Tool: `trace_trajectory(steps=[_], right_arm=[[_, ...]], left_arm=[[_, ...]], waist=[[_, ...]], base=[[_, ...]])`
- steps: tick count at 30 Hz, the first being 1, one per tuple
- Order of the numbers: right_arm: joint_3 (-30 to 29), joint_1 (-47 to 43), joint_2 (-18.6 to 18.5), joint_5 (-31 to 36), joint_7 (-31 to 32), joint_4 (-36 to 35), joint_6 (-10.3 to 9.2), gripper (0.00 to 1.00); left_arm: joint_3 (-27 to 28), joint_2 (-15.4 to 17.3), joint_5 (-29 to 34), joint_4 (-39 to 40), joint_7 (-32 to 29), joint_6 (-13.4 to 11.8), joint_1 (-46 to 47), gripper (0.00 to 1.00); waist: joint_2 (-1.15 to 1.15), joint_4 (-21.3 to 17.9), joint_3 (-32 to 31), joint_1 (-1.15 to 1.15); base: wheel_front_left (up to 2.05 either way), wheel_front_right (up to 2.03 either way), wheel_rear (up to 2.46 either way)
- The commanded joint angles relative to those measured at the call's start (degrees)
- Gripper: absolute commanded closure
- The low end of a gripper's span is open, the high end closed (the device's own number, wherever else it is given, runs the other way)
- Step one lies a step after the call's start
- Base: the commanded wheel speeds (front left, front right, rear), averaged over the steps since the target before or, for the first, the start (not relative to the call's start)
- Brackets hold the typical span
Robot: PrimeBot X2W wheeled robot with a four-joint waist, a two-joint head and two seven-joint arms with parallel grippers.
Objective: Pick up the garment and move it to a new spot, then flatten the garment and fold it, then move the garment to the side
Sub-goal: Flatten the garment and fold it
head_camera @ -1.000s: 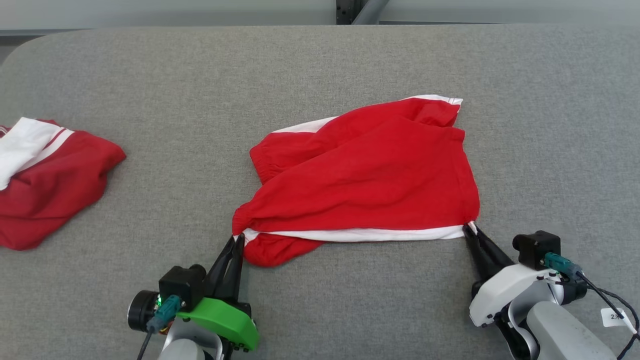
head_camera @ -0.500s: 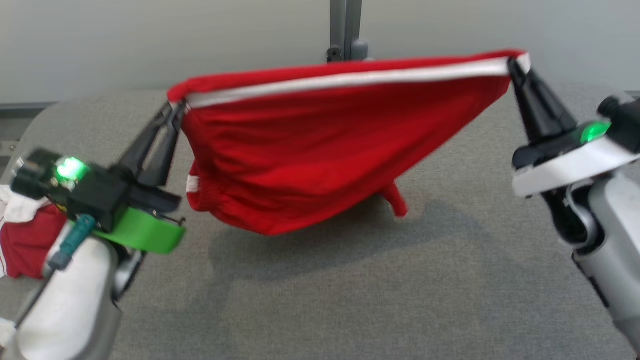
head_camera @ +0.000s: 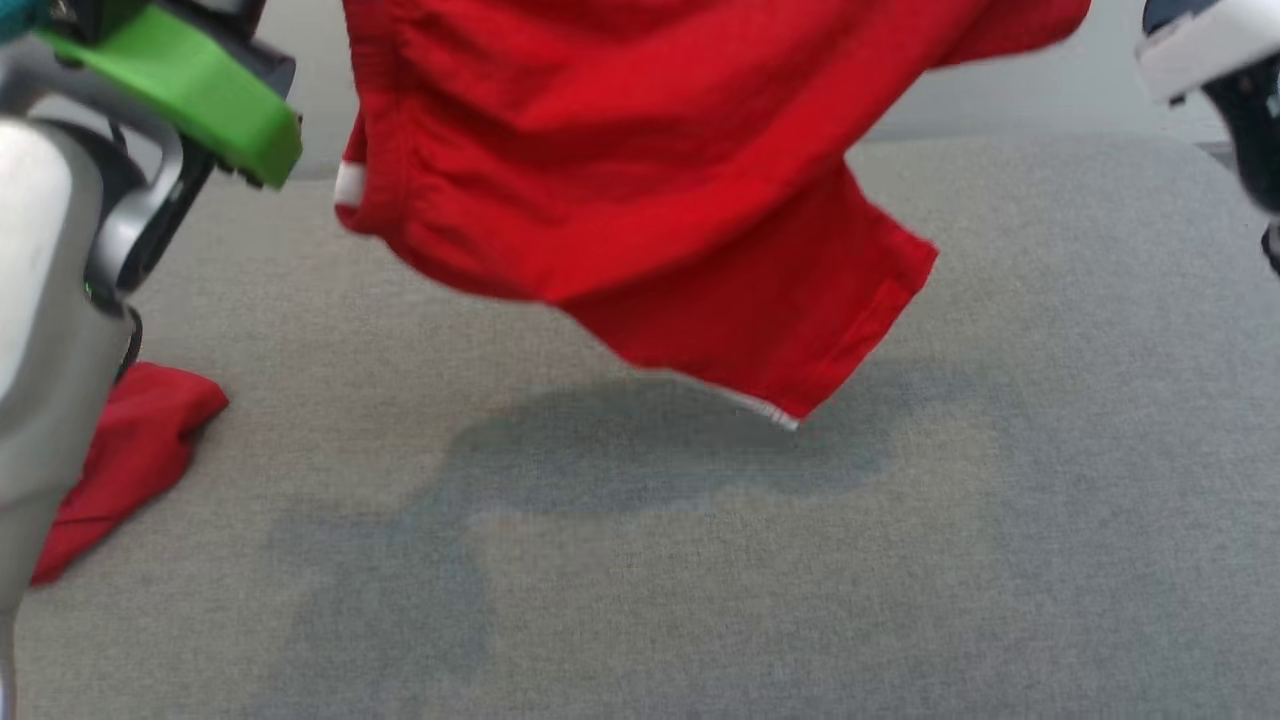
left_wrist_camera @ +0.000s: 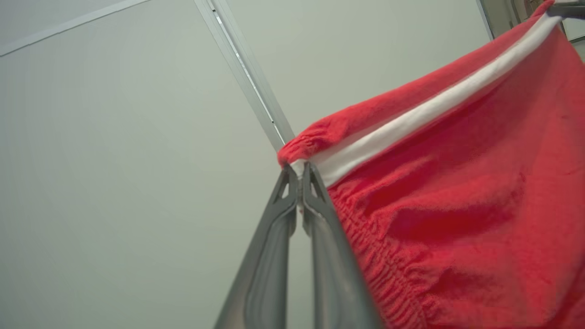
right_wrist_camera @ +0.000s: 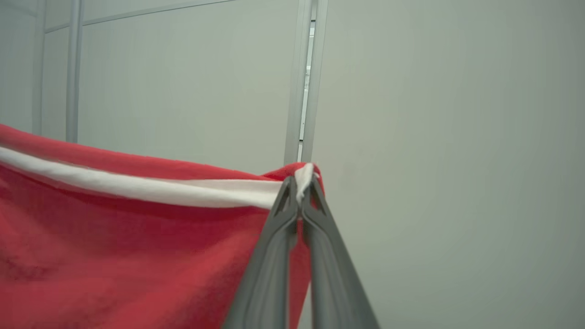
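Far left, lying on the grey worktop (head_camera: 900, 620): a second red garment (head_camera: 130, 450), crumpled and partly hidden behind my left forearm; not the piece in hand. Left: left tool (left_wrist_camera: 299, 171), clenched on one corner of the garment (head_camera: 650, 180), where the white band (left_wrist_camera: 425, 109) meets the gathered waist; its green cover (head_camera: 190, 90) sits high at the left. Centre: the garment itself, red shorts by the look of them, hanging in the air between the two tools, clear of the worktop, its lowest corner dangling right of centre above its own shadow (head_camera: 640, 450). Right: right tool (right_wrist_camera: 299, 185), clenched on the opposite corner of the same band, which runs straight between the two grips. Step in hand, as I judge it: lifting and shaking out the piece before laying it flat. To do it well I would hold both grips level with the band stretched, let the hanging hem touch the worktop first on the far side, then draw it nearer so the fabric unrolls without bunching, well apart from the second garment. Risk: a thin corner pinch slipping if the cloth swings.
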State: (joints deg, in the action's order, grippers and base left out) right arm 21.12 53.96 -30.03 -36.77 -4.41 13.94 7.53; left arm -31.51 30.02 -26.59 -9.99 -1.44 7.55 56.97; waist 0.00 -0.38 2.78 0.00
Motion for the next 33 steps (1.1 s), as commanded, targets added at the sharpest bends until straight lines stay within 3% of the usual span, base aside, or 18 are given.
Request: trace_trajectory(steps=[1, 6, 12, 18, 24, 27, 33], right_arm=[[0.43, 5.43, 0.69, 1.54, 0.11, 3.13, -0.08, 1.0], [-1.14, 19.57, 2.4, 7.59, -5.34, 13.11, -0.1, 1.0], [-1.18, 24.54, 4.14, 10.37, -9.93, 20.19, -0.09, 1.0], [4.76, 11.77, 3.56, 7.51, -10.88, 19.29, -0.1, 1.0], [6.39, -11.56, 1.91, 3.6, -10.78, 13.11, -0.11, 1.0], [4.98, -25.95, 4.4, 2.16, -10.79, 12.78, -0.15, 1.0], [2.56, -42.76, 7.38, 2.37, -10.8, 12.2, -0.11, 1.0]], left_arm=[[-0.91, -1.55, -1.1, -3.7, 0.86, -0.18, 4.75, 1.0], [-2.96, -4.7, 1.36, -14.14, 8.8, -0.18, 17.35, 1.0], [-6.5, -7.38, 1.81, -24.63, 15.8, -0.19, 22.22, 1.0], [-6.37, -9.72, -2.98, -28.08, 16.7, -0.18, 10.93, 1.0], [0.63, -13.86, -6.77, -28.54, 16.58, -0.18, -14.16, 1.0], [3.66, -16.8, -5.74, -28.49, 16.58, -0.18, -28.9, 1.0], [8.2, -19.79, -3.55, -26.27, 16.52, -0.19, -46.12, 1.0]], waist=[[0.0, 0.35, 16.72, 0.0], [0.0, -1.16, 24.68, 0.0], [0.0, -2.79, 24.73, 0.0], [0.0, -3.97, 20.44, 0.0], [0.0, -4.41, 13.06, 0.0], [0.0, -4.13, 7.13, 0.0], [0.0, -2.51, -1.39, 0.0]], base=[[0.0, 0.0, 0.0], [0.0, 0.0, 0.0], [0.0, 0.0, 0.0], [0.0, 0.0, 0.0], [0.0, 0.0, 0.0], [0.0, 0.0, 0.0], [0.0, 0.0, 0.0]])
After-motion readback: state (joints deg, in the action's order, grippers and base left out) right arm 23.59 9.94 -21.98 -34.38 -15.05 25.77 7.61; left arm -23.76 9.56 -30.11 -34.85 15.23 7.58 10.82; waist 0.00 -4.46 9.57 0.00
